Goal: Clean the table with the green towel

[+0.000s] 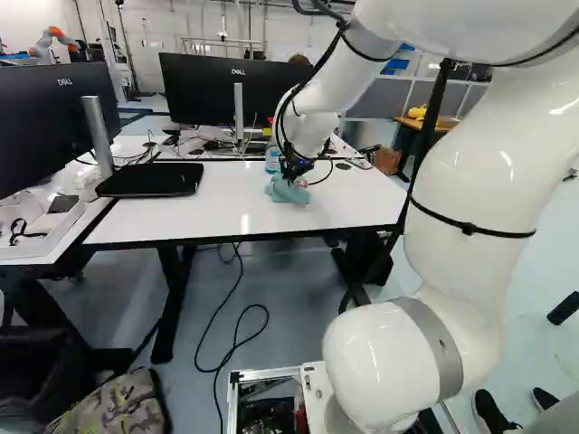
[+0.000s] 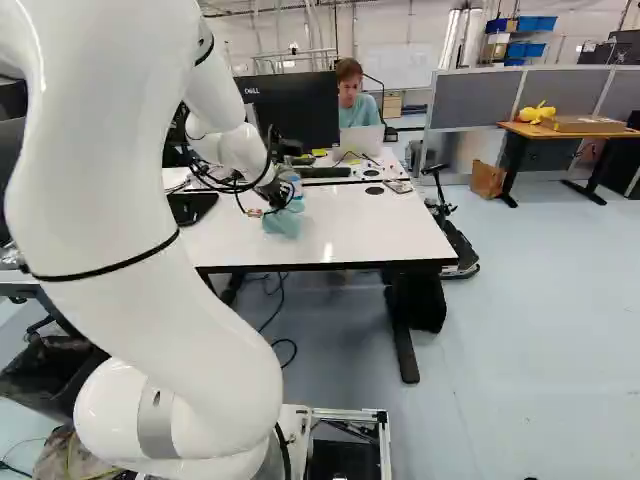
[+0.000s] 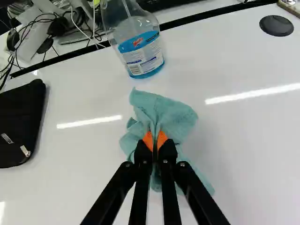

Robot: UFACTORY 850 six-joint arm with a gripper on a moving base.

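Observation:
My gripper (image 1: pixel 294 172) is low over the white table (image 1: pixel 244 212), towards its far side in the left base view. Bunched beneath it is the green towel (image 1: pixel 288 189), which looks light teal. In the wrist view the gripper (image 3: pixel 155 141) is shut on the towel (image 3: pixel 164 115); a fold is pinched between the orange pads, and the cloth spreads around the fingertips on the tabletop.
A spray bottle (image 3: pixel 140 51) with blue liquid stands just ahead of the towel. A black case (image 3: pixel 21 123) lies beside it on the table. Monitors (image 1: pixel 213 89) and cables stand behind. A round black cap (image 3: pixel 276 26) sits in the tabletop.

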